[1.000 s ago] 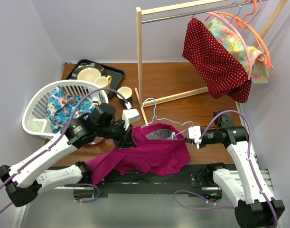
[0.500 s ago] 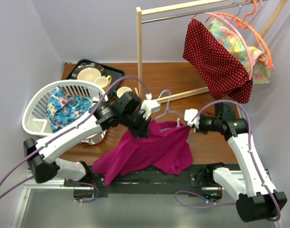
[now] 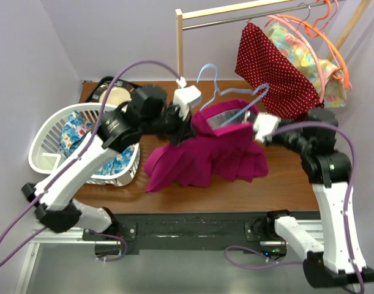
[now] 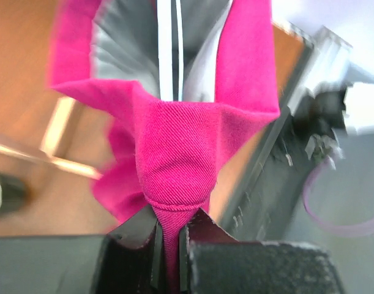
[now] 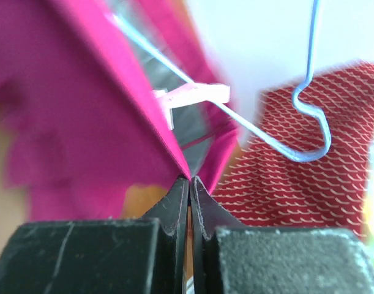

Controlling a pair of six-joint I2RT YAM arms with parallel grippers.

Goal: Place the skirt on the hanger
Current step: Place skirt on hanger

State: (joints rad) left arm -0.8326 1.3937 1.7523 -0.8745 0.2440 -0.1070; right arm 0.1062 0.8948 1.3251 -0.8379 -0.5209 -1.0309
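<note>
Top external view, nearest first: the magenta skirt [image 3: 205, 159] hangs above the brown worktop [image 3: 278, 190], its waistband stretched left to right and its hem hanging down. The left pincer [image 3: 188, 124] is nipped narrow on the waistband's left end, and the right pincer [image 3: 258, 130] is pinched tight on its right end. A blue wire hanger [image 5: 254, 126] sits in the waist opening, hook upward. To the left is a white basket [image 3: 35, 153]. Beyond stands a wooden rack [image 3: 180, 61] with a red dotted garment [image 3: 278, 73].

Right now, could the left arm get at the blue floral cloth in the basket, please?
Probably not: the floral cloth lies uncovered, but the left arm has its jaws shut on the magenta skirt.
</note>
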